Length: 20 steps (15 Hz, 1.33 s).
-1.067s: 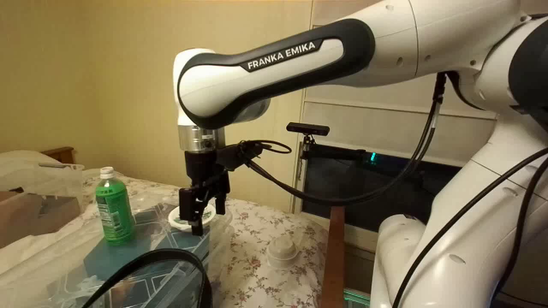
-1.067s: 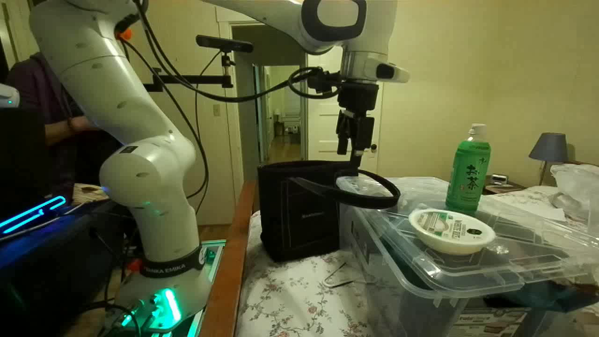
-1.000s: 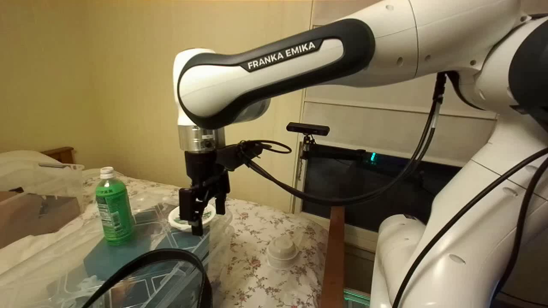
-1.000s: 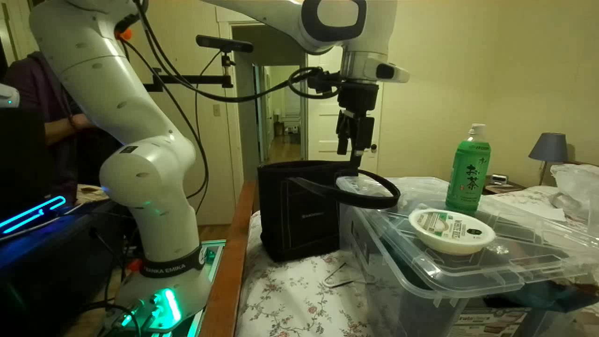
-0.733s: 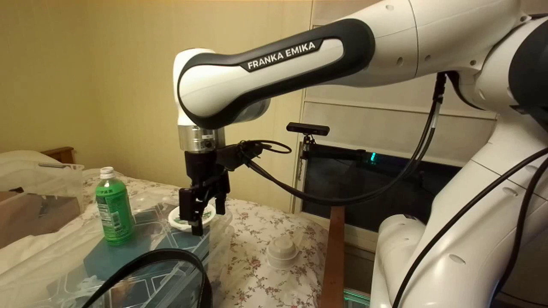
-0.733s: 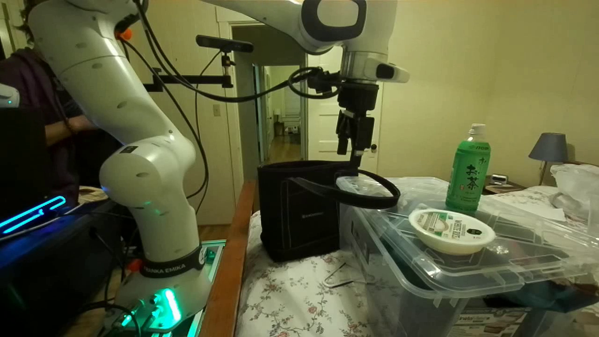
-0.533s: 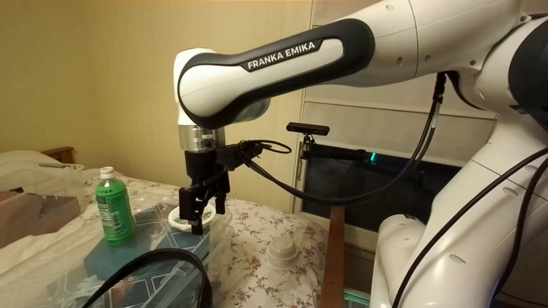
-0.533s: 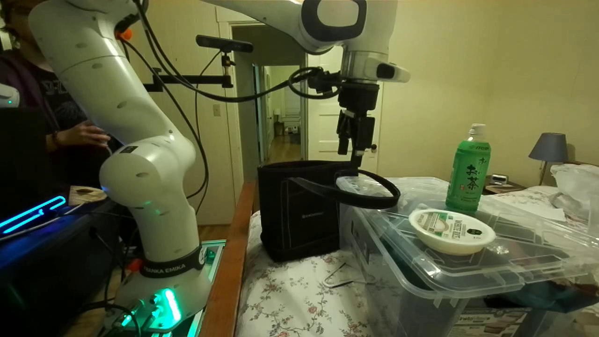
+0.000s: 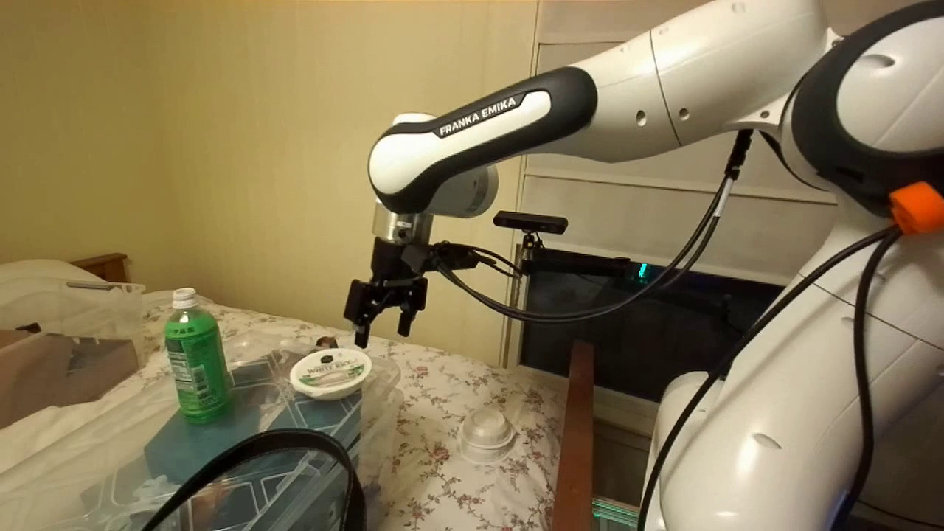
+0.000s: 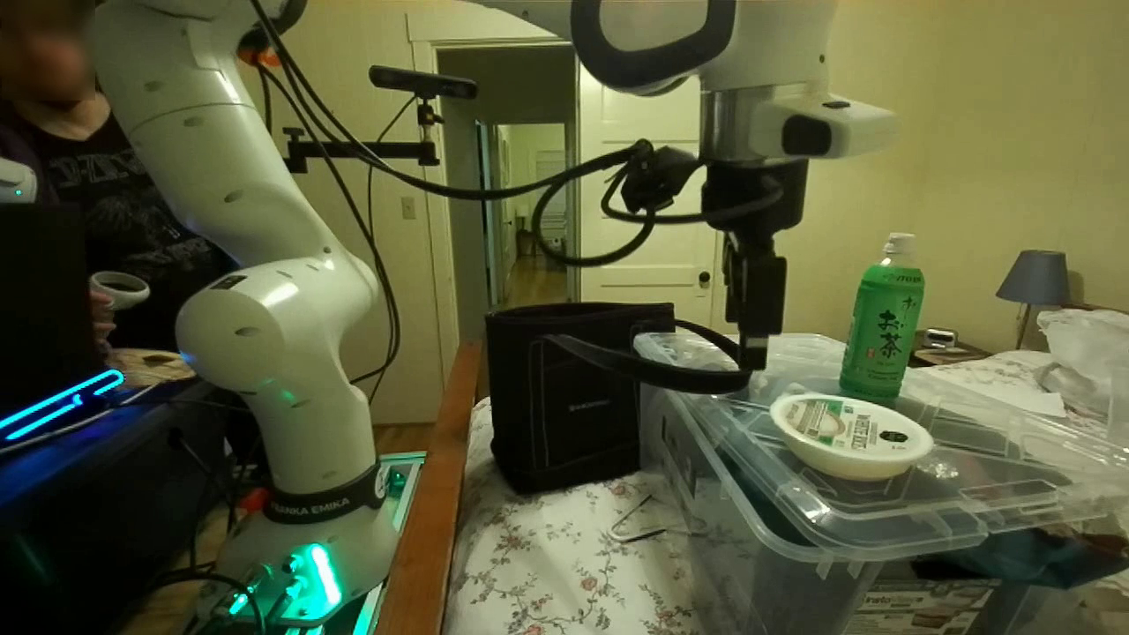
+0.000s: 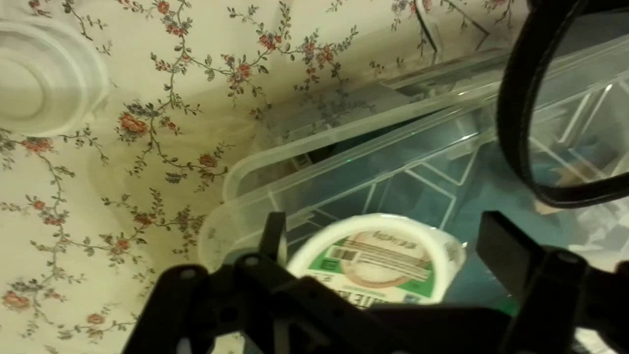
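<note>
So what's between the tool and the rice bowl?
Just open air: an exterior view shows a bare gap between the tool and the rice bowl.

In an exterior view the Franka Emika Panda arm [image 10: 273,344] stands on its base [image 10: 309,529] between seven and eight o'clock, its upper arm [image 10: 212,176] leaning toward eleven. In an exterior view the forearm [image 9: 501,129] slants down between eight and nine o'clock to the metal wrist flange [image 9: 402,225], below which the Robotiq gripper [image 9: 383,335] hangs toward six. In the wrist view its black fingers [image 11: 508,250] stand wide apart, near seven and four o'clock.
</note>
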Tool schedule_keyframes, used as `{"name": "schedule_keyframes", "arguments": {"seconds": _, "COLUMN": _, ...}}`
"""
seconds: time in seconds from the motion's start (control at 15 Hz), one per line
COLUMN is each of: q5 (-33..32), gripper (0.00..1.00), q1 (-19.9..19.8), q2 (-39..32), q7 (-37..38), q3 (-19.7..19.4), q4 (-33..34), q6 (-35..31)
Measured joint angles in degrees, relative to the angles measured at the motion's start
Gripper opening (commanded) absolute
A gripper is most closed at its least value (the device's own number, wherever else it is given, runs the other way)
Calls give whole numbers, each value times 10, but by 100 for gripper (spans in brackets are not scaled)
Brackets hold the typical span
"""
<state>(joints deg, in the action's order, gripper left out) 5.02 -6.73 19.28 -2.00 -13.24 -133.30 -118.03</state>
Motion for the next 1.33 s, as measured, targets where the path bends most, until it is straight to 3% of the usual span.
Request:
{"name": "schedule_keyframes", "arguments": {"seconds": 0.27, "q5": 2, "gripper": 100, "q1": -55, "q2": -41, "q7": 1, "q3": -50, "q4": -7, "q6": -12}}
{"name": "schedule_keyframes", "arguments": {"seconds": 0.73, "q5": 52, "gripper": 100, "q1": -140, "q2": -109, "q7": 17, "q3": -122, "q4": -69, "q6": -104}}
{"name": "schedule_keyframes", "arguments": {"seconds": 1.33, "q5": 73, "gripper": 100, "q1": -152, "q2": -139, "q7": 15, "q3": -132, "q4": -79, "q6": -136}}
